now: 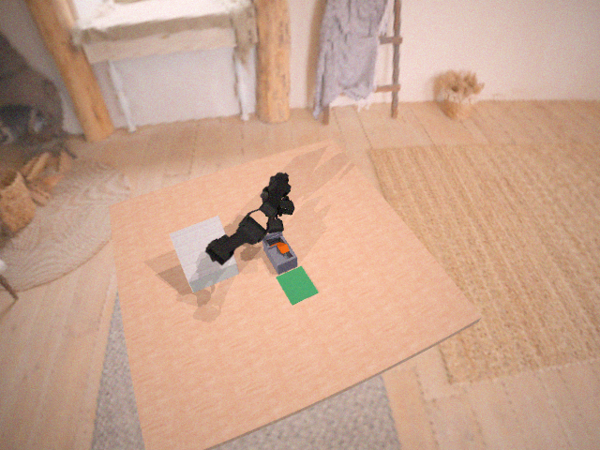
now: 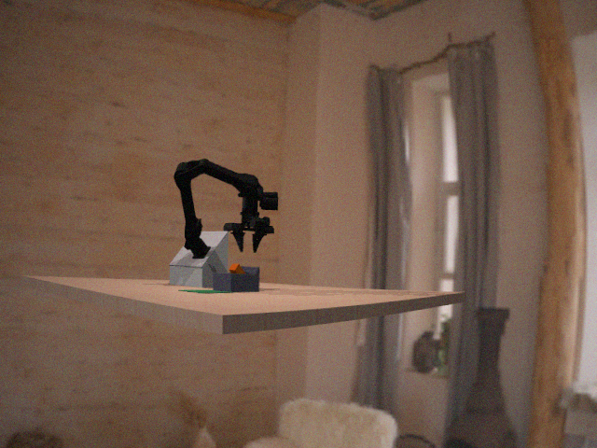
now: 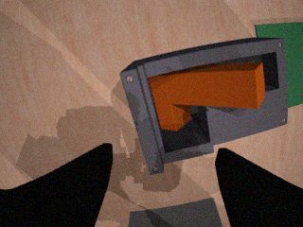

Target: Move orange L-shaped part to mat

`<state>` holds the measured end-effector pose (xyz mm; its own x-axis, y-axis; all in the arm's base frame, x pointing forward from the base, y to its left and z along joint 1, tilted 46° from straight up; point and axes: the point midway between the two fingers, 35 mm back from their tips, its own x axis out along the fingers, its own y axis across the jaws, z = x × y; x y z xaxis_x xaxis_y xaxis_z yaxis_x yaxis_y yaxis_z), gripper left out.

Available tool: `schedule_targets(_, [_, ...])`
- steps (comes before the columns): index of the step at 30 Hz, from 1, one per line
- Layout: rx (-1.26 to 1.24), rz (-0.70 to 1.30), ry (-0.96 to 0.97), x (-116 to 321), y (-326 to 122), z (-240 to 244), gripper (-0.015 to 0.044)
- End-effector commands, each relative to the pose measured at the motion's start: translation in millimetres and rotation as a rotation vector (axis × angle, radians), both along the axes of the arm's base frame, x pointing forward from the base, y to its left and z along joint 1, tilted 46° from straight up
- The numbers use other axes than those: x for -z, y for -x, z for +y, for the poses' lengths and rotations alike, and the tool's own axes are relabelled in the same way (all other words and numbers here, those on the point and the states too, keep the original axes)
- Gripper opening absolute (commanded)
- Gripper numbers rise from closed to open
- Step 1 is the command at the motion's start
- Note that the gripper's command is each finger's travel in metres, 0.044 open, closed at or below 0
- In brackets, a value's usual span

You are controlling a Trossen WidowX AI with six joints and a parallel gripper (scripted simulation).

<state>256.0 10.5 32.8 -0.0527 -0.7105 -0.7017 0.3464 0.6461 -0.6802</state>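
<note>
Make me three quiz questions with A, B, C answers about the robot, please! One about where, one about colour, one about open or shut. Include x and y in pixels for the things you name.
1. Where is the orange piece (image 1: 282, 248) (image 2: 235, 268) (image 3: 213, 85)?
A) on the green mat
B) in the tray
C) in the robot's hand

2. What colour is the mat beside the tray?
A) green
B) red
C) yellow

3. How is the robot's hand (image 2: 248, 251) (image 3: 166, 154)?
A) shut on the mat
B) shut on the tray
C) open

Answers:
1: B, one end sits in the tray (image 1: 286, 263) (image 2: 248, 284) (image 3: 251, 118), the other tips up.
2: A, the mat (image 1: 296, 285) (image 2: 202, 291) (image 3: 294, 66) is green.
3: C, its fingers stand apart above the tray.
</note>
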Motion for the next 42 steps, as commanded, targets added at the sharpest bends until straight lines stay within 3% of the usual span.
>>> schedule_targets(1, [0.365,-0.378,0.027,-21.0,-4.3,-17.6,0.028])
schedule_targets(6, [0.771,-0.79,0.057,-41.9,-5.1,-37.0,0.028])
schedule_targets(9, [0.884,-0.906,0.066,-47.8,-4.7,-42.6,0.028])
schedule_targets(42, [0.892,-0.915,0.067,-21.7,-3.4,-70.2,0.028])
